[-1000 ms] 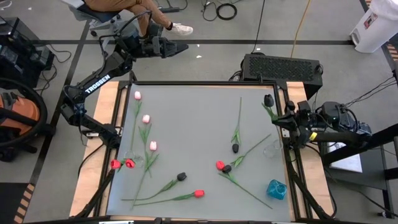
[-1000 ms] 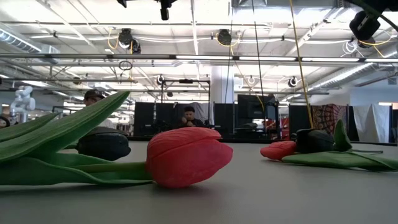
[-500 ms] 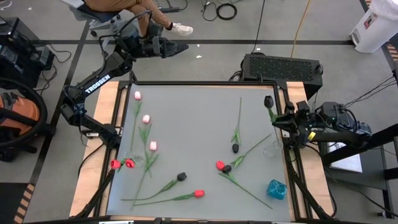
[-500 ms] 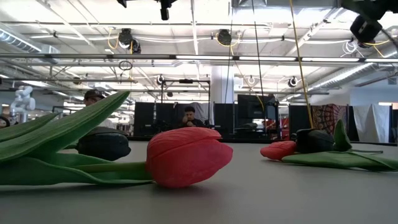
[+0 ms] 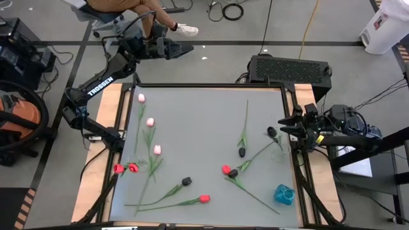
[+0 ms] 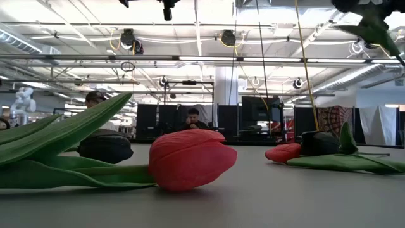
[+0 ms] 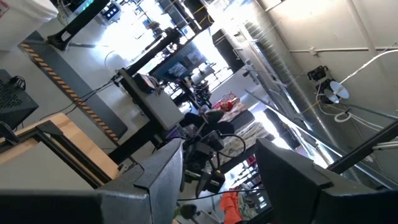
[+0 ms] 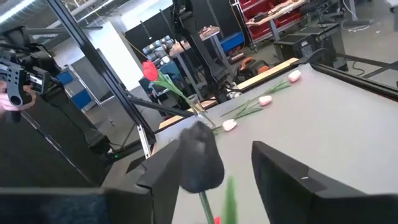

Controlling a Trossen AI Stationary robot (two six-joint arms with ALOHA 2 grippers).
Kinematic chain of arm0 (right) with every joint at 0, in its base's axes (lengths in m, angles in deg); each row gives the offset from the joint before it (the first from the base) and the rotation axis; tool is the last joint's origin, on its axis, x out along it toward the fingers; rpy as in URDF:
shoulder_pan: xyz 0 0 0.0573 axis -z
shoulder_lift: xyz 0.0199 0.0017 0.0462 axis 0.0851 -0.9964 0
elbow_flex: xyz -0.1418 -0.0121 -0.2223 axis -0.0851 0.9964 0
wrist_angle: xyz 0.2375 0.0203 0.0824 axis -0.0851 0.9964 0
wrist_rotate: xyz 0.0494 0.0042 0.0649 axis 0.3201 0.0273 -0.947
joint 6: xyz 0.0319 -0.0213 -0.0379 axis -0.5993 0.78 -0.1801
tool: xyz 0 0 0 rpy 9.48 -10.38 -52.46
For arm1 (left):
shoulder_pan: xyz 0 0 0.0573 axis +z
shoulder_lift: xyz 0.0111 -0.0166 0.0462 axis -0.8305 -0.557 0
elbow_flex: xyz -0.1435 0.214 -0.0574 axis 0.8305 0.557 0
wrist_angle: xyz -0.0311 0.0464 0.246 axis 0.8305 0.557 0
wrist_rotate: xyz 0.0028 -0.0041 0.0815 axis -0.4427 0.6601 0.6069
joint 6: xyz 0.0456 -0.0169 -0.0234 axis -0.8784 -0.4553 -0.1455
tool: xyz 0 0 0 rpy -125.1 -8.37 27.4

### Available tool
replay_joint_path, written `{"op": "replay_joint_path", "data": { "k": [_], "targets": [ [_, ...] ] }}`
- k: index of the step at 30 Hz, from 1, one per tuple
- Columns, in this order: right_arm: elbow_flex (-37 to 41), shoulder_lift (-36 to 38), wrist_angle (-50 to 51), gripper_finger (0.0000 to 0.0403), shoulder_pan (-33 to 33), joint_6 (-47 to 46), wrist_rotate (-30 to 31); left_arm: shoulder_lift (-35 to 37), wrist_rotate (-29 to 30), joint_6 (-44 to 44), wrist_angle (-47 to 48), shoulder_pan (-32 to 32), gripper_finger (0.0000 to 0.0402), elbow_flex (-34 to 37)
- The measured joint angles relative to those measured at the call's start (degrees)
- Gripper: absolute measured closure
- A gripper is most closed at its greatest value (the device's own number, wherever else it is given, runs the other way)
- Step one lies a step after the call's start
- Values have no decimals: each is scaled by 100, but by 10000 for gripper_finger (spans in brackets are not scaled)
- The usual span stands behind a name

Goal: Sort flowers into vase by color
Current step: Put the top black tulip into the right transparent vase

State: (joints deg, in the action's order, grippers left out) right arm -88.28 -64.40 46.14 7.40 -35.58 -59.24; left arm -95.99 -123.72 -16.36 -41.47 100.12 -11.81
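My right gripper (image 5: 283,124) has just parted its jaws, releasing the black tulip (image 5: 271,132), which drops toward the clear vase (image 5: 279,153) at the surface's right edge; placement looks nearly done. My left gripper (image 5: 185,48) waits open.

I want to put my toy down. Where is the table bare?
Bare: the table's far middle, between the pink tulips and the long stem. Crowded: the near half, with red tulips and black tulips.

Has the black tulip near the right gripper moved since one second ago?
Yes. In the high view the black tulip has gone from near the table's far right corner toward the near side, now beside the right gripper, whose jaws have opened.
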Motion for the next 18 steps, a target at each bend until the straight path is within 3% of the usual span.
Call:
{"op": "replay_joint_path", "data": {
  "k": [12,18],
  "targets": [
    [0,0,-881,202,0,296,61,0,0,-2,1,-6,194,0],
    [0,-2,-1333,202,0,-42,87,0,-56,-4,-1,-74,194,0]
  ]
}}
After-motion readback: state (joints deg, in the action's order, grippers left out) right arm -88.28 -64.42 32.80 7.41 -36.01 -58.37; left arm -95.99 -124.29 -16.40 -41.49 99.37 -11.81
